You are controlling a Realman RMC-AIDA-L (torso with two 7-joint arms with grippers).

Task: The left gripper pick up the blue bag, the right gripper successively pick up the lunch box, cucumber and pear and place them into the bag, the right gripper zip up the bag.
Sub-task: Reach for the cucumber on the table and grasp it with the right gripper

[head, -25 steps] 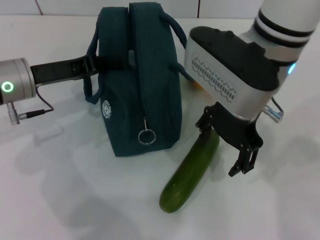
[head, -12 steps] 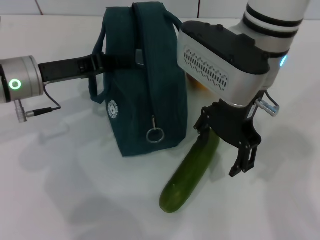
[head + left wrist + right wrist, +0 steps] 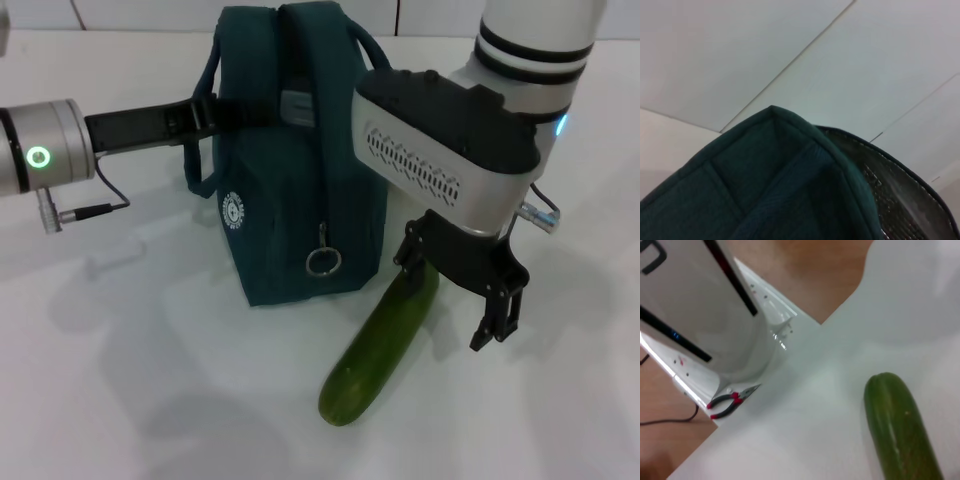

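The blue bag (image 3: pixel 300 190) stands upright, contents hidden; left hand (image 3: pixel 200 115) seemingly pinching its handle. Right hand (image 3: pixel 460 290) hangs spread over the cucumber (image 3: pixel 385 340) on the worktop (image 3: pixel 150 400).

The blue bag (image 3: pixel 765 185) fills the lower view, its silver lining (image 3: pixel 900 200) showing.

White table (image 3: pixel 150 400); red-handled pliers (image 3: pixel 730 401) at its edge; brown floor (image 3: pixel 805 270)

The long smooth dark green cucumber (image 3: pixel 383 345) has its far end hidden behind the black two-fingered right gripper (image 3: pixel 462 293). The black left gripper's fingertips vanish behind the dark teal-blue fabric bag (image 3: pixel 295 170).
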